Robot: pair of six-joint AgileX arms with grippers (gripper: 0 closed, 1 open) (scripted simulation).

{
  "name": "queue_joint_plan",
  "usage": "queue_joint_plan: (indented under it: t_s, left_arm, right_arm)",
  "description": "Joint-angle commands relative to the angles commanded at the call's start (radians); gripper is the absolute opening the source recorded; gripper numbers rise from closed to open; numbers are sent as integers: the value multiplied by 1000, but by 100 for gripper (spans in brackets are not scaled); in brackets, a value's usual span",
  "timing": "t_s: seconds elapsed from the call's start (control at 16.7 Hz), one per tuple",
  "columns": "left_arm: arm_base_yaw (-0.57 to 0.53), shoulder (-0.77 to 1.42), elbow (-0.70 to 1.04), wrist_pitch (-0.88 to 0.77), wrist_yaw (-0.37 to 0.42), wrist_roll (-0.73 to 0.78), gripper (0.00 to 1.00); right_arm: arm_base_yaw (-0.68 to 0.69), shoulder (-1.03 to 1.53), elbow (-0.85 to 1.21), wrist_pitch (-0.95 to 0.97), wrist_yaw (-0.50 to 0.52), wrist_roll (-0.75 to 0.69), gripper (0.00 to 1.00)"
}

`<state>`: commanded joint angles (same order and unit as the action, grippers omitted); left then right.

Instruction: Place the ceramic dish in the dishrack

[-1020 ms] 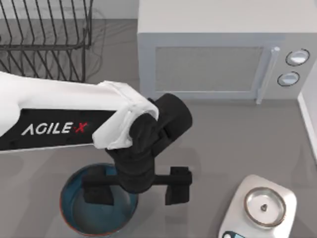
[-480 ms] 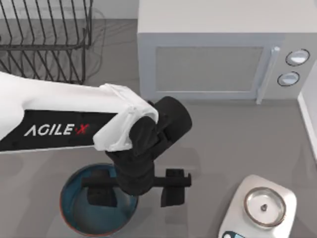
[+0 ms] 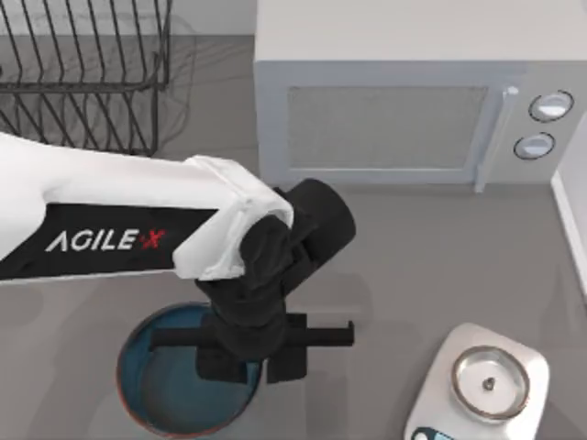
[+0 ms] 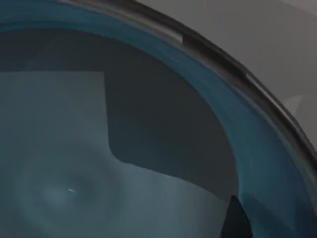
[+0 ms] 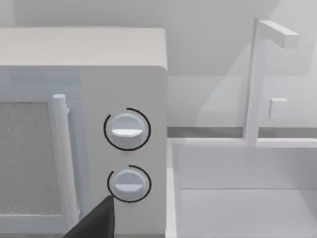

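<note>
While its fingers straddle the rim, the left pincer (image 3: 252,359) clamps the ceramic dish (image 3: 165,394)

Even, soft light falls from above across the top view, with no harsh glare. The left end effector (image 3: 249,365) casts a faint, diffuse shadow on the table (image 3: 413,266) just beside it, toward the kitchen scale. Under the end effector, the ceramic dish (image 3: 156,394) carries a dull sheen. In the left wrist view the dish interior (image 4: 59,148) shows a hard-edged dark shadow patch and a tiny specular glint. The right wrist view is bright, washed pale, with gentle shadows.
</note>
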<state>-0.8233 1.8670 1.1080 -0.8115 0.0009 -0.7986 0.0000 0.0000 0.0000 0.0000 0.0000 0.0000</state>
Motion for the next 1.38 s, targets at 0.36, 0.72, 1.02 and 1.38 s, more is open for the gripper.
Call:
queue_joint_plan:
  t_s: [0.36, 0.72, 1.02, 1.38]
  left_arm:
    - [0, 0, 0, 0, 0, 0, 0]
    - [-2, -2, 14, -15, 0, 0, 0]
    - [-13, -14, 221, -236, -1, -6, 0]
    - [-13, -60, 568, -659, -1, -12, 0]
  right_arm:
    - [0, 0, 0, 0, 0, 0, 100]
    - [0, 0, 0, 0, 0, 0, 100]
    - [0, 0, 0, 0, 0, 0, 100]
    - [0, 0, 0, 0, 0, 0, 100]
